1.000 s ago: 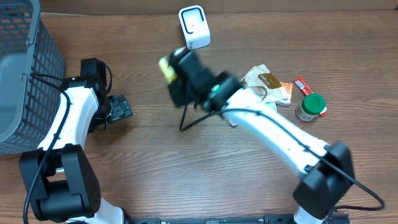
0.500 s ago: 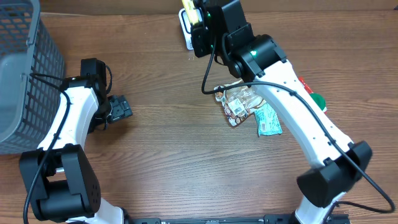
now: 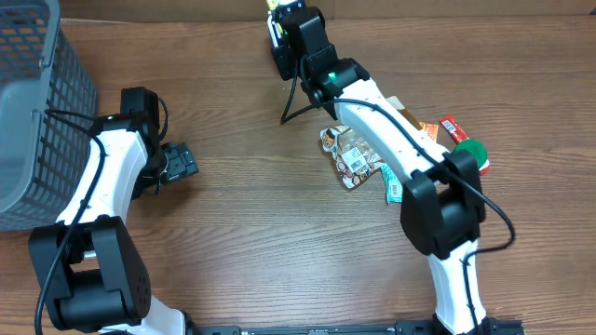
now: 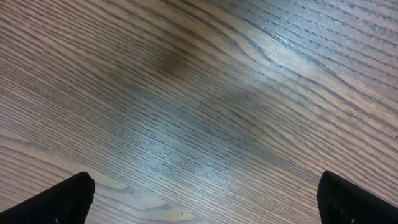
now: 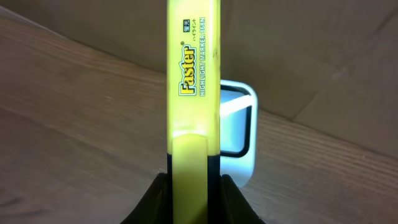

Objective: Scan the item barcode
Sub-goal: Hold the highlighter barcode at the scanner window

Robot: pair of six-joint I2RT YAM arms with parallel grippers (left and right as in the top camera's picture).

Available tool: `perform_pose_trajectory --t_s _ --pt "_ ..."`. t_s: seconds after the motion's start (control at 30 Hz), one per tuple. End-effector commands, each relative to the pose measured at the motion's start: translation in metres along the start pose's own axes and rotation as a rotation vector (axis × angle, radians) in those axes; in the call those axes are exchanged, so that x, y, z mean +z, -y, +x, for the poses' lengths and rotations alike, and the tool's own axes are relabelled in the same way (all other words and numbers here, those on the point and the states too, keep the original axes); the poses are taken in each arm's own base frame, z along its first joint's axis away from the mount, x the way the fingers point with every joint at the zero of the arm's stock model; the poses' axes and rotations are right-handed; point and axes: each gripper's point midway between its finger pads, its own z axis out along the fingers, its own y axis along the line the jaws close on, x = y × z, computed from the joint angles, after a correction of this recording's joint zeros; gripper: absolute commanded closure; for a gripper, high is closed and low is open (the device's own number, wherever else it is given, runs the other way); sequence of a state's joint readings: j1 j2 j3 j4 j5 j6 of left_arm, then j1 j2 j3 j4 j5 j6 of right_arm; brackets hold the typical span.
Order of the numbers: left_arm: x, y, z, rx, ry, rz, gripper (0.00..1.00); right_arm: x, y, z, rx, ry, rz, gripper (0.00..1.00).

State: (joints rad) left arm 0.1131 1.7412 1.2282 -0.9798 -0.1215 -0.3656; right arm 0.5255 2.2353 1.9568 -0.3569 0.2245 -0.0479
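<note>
Highlighter [image 5: 193, 74] is gripped upright in the right gripper [image 5: 191, 202], with the jaws clenched on its lower body. It is held just in front of the white scanner [image 5: 239, 163] at the table's far edge. The printed label is turned to the wrist camera, so the face shown to the scanner window cannot be told. No barcode is seen. For a good read, the pen likely needs rolling about its long axis until the code faces the window, then holding near, steady and untilted. The grip is best placed clear of the code. Left gripper [image 3: 182, 162] is spread wide and empty over the table [image 4: 199, 93], near the basket [image 3: 37, 112] and well apart from the scanner.
</note>
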Motion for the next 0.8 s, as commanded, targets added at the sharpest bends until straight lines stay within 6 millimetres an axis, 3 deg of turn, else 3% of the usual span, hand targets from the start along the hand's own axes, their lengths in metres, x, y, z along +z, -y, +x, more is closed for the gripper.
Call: perform_pose_trajectory --t_s 0.0,0.33,0.77 --pt "0.002 -0.001 0.002 0.014 -0.005 -0.012 0.0 0.019 0.013 0.003 0.005 0.024 0.04 0.96" --pt "0.002 -0.001 0.002 0.014 -0.005 -0.012 0.0 0.058 0.006 0.037 0.009 0.009 0.032 0.97" --pt "0.002 -0.001 0.002 0.014 -0.005 -0.012 0.0 0.073 0.012 0.069 0.03 -0.072 0.033 0.97"
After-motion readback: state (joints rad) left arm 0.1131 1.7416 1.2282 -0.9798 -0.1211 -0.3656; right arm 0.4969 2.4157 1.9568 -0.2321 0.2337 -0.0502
